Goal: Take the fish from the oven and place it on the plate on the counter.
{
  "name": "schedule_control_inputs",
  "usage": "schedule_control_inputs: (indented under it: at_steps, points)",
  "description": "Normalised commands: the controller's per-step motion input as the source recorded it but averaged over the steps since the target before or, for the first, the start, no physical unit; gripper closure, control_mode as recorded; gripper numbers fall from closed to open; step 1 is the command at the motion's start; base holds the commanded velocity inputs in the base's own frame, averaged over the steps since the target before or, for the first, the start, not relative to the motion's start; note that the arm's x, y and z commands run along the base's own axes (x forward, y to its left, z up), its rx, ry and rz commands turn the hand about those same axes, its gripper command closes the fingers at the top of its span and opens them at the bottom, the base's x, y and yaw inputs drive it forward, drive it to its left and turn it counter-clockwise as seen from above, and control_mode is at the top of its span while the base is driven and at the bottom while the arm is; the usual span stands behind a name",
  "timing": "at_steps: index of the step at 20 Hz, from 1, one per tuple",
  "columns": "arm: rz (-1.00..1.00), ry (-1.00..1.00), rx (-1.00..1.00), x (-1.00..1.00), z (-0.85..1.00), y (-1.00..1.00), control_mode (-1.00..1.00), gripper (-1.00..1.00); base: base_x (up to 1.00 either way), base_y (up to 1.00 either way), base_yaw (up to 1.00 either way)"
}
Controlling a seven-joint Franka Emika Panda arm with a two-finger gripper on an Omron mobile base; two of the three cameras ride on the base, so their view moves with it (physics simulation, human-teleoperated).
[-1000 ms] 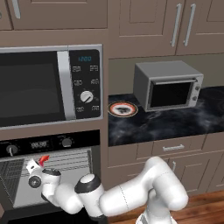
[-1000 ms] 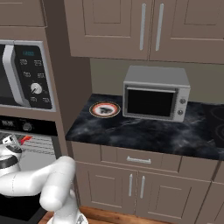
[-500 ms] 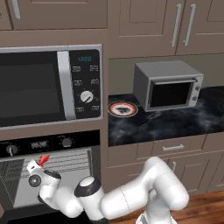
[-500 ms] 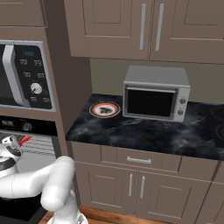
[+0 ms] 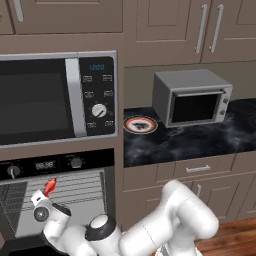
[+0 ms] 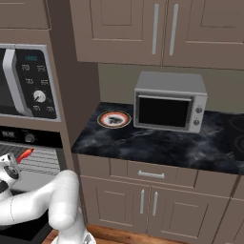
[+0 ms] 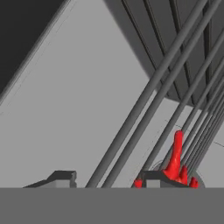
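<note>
**Fish at the gripper, in front of the open oven**

Gripper (image 5: 46, 196) sits low at the oven (image 5: 60, 165) opening, in front of the wire racks (image 5: 75, 185). The fish (image 5: 49, 187) stands at the gripper tip, pointing up and tilted slightly right, clear of the rack bars behind it. In the hand view the fish (image 7: 175, 159) rises from beside one finger tip (image 7: 153, 178); the other finger tip (image 7: 61, 177) is well apart from it. Whether the fingers actually pinch the fish: cannot tell, contact is hidden at the frame bottom. From the right base view the fish (image 6: 25, 155) lies at the gripper tip, in front of the rack bars. The plate (image 5: 140, 124) rests on the counter (image 5: 200, 142) at its left end, near the back, just beside the toaster oven (image 5: 192, 96)
</note>
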Motion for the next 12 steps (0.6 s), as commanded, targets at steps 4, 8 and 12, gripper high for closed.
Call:
schedule_control_inputs:
  at_steps: [4,8,12]
  points:
    - [0.0,0.01,0.0,-0.75,-0.41,0.0,-1.0,1.0,0.0,0.0,0.0]
    - [0.0,0.1,0.0,-0.71,-0.31,0.0,-1.0,1.0,0.0,0.0,0.0]
    - [0.01,0.15,0.0,-0.75,-0.39,0.0,-1.0,1.0,0.0,0.0,0.0]
